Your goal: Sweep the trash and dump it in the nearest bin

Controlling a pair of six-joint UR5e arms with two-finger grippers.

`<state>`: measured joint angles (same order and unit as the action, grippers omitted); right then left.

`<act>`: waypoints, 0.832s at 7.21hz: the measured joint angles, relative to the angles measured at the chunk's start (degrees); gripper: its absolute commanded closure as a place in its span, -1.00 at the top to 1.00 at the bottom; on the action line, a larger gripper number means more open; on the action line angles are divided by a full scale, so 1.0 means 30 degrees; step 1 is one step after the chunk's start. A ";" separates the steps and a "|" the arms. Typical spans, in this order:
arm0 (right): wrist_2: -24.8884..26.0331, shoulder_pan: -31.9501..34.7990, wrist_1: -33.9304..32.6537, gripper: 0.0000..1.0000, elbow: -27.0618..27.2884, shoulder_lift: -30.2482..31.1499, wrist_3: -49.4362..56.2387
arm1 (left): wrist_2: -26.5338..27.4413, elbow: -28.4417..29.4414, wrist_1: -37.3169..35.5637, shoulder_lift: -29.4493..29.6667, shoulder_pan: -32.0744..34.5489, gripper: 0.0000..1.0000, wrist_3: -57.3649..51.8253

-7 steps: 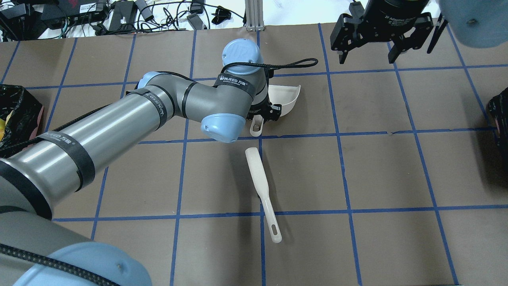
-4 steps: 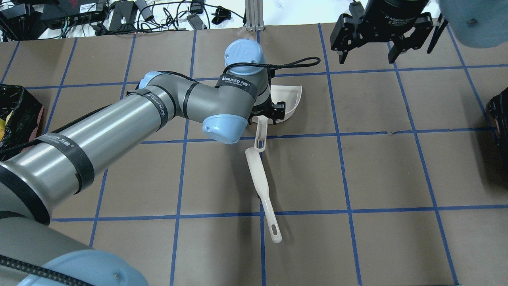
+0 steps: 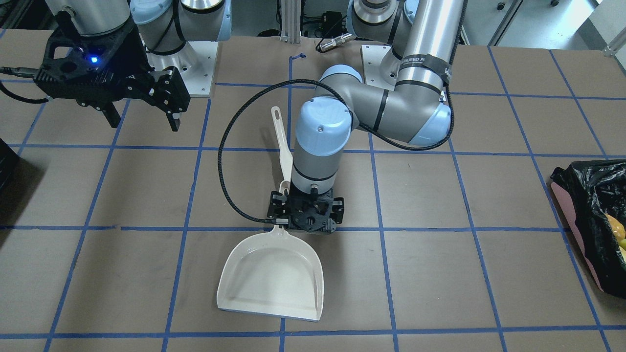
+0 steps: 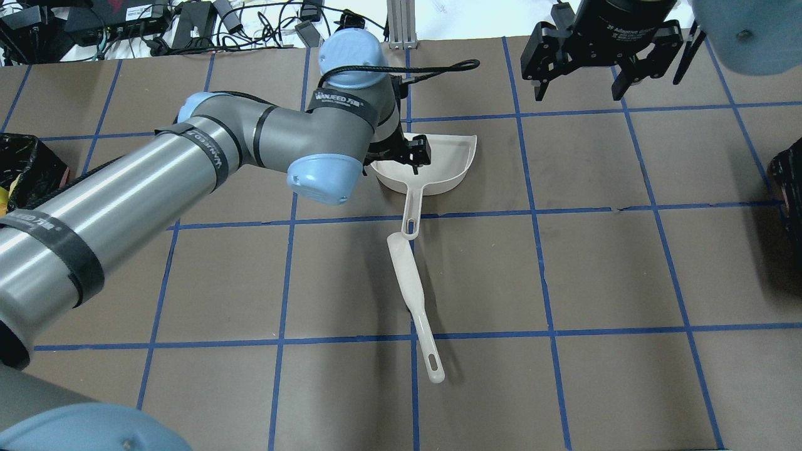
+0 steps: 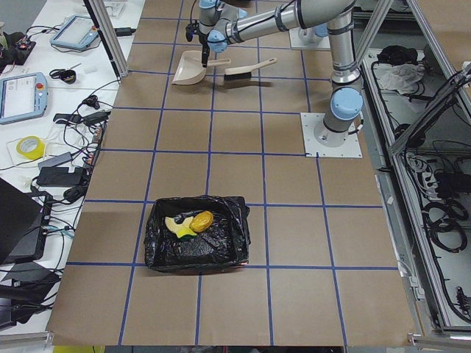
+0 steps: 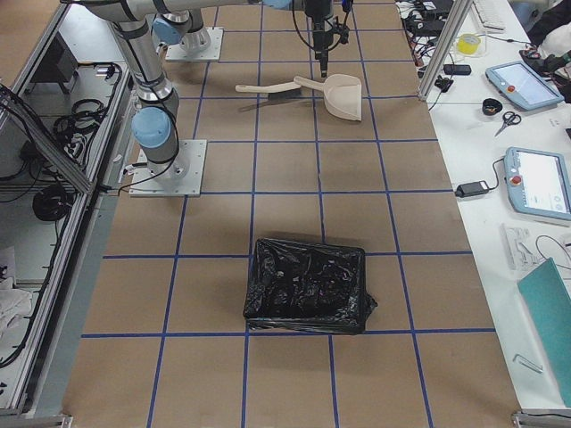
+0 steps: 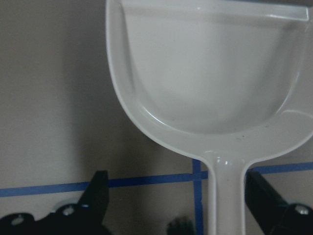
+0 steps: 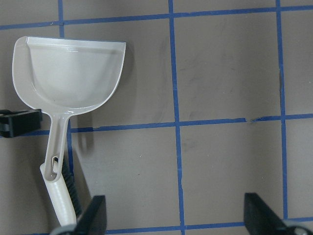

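Observation:
The white dustpan (image 4: 442, 164) lies flat and empty on the table; it also shows in the front view (image 3: 271, 274) and the left wrist view (image 7: 205, 73). My left gripper (image 4: 406, 154) is open over the pan's neck, with the handle (image 7: 226, 196) below its fingers and not gripped. My right gripper (image 4: 600, 78) is open and empty, high at the far right. The trash (image 5: 190, 223) lies inside the pink-sided bin (image 3: 587, 195) lined with a black bag, at my left table end. The bin also shows in the overhead view (image 4: 31, 172).
A white hand brush (image 4: 413, 300) lies on the table just in front of the dustpan handle, almost touching its end. A dark black-bagged container (image 6: 308, 285) stands at my right table end. Blue tape lines grid the brown table top.
The dustpan went from tilted in my left gripper to flat on the table. My left gripper has let it go and shifted left and farther away. The right arm has not moved.

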<state>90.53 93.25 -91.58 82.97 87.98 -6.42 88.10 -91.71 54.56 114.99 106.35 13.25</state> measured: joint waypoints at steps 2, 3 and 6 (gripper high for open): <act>-0.0038 0.0000 0.0000 1.00 -0.0001 0.0000 0.0000 | -0.0026 0.0987 0.2103 -0.1152 -0.2483 1.00 -0.2548; -0.0051 0.0000 0.0000 1.00 -0.0001 0.0000 -0.0001 | -0.0010 0.1689 0.3614 -0.1727 -0.3649 1.00 -0.3673; -0.0092 0.0000 0.0000 1.00 -0.0001 -0.0001 -0.0001 | -0.0021 0.2793 0.7614 -0.3805 -0.6674 1.00 -0.6108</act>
<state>90.26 93.25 -91.58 82.97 87.98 -6.42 88.03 -83.33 77.40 103.57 86.33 -5.08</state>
